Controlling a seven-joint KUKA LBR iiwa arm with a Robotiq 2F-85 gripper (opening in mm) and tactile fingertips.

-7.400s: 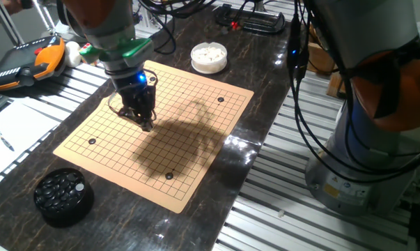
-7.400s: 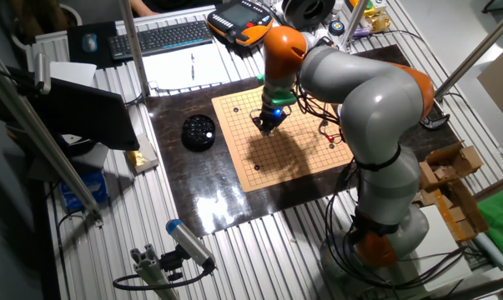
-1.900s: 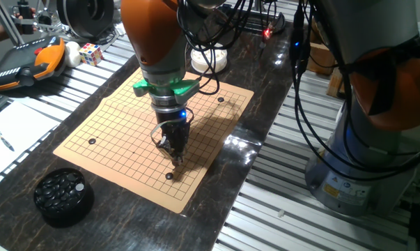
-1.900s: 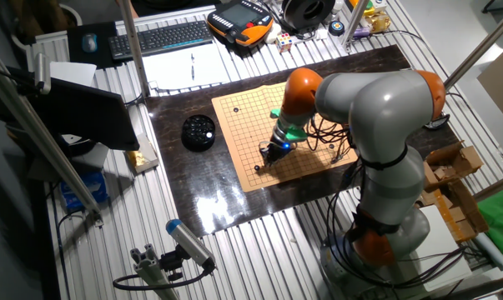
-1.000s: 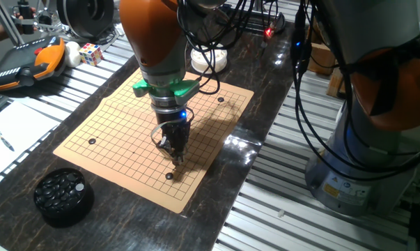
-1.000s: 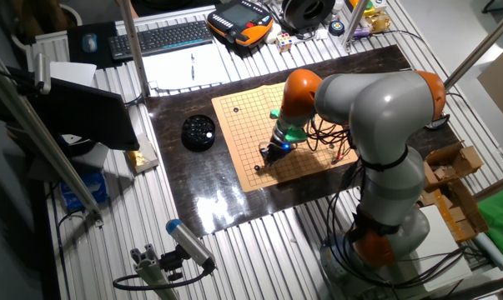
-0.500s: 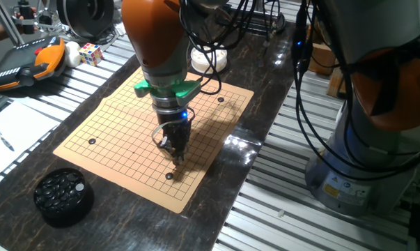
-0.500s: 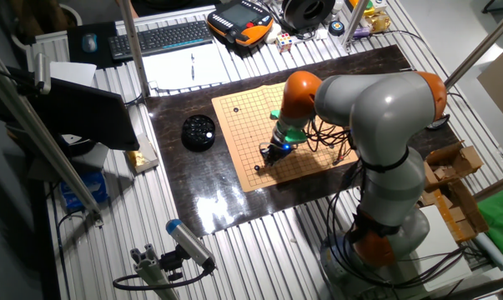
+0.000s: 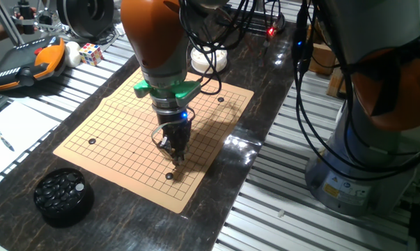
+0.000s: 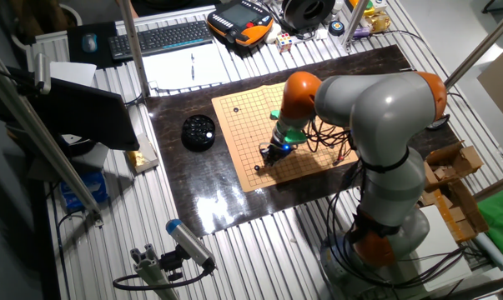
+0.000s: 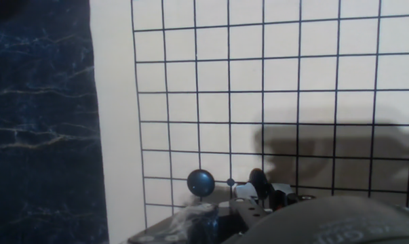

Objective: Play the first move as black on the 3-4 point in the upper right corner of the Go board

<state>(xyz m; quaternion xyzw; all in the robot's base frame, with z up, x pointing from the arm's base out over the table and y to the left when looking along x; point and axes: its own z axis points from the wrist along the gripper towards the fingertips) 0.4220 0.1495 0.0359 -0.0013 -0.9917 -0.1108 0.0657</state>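
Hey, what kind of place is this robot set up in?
Probably a robotics lab or workshop: the Go board lies on a dark marbled table over slatted aluminium framing, with a keyboard and an orange teach pendant on the bench behind.

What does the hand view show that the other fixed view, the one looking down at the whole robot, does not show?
Only the hand view shows close up a black stone lying on the Go board near its edge, one grid line from a printed star dot, beside a fingertip, and the dark marbled table.

Only the other fixed view shows the whole arm, the bowl of black stones left of the board, the keyboard and the orange pendant.

Both show the board's grid and the gripper low over it; neither shows clearly whether it is open.
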